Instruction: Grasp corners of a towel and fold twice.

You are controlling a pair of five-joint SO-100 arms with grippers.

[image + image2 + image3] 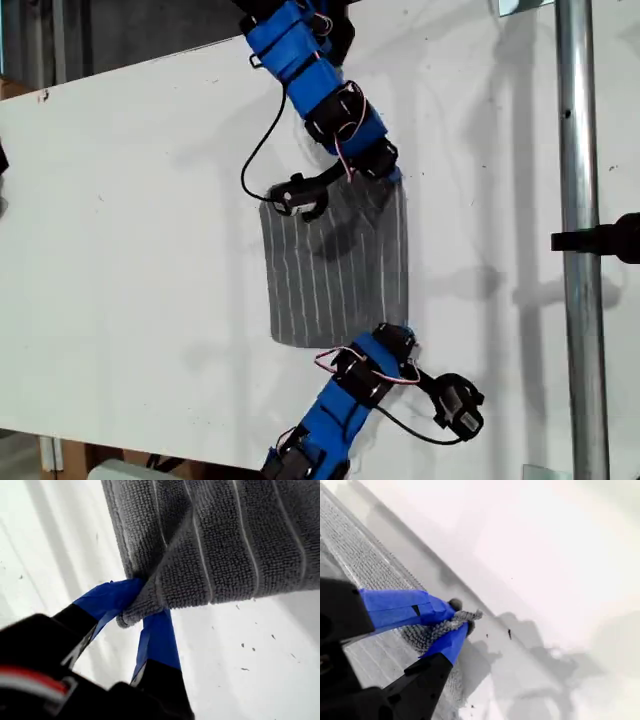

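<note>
The grey white-striped towel (335, 270) lies mostly flat on the white table (130, 250), near the middle of the exterior view. My first gripper (392, 172) reaches in from the exterior view's top and is shut on the towel's far right corner. In the first wrist view its blue fingertips (112, 600) pinch that corner (131, 616), with the towel (225, 540) lifted and creased beyond my first gripper (135, 611). My second gripper (400, 332) comes from the exterior view's bottom and is shut on the near right corner (467, 615). There my second gripper (460, 617) has the towel (375, 575) beside it.
A vertical metal pole (578, 240) with a black clamp (610, 238) stands at the exterior view's right. Bare white tabletop spreads to the exterior view's left of the towel. Black cables (255, 150) hang from both arms.
</note>
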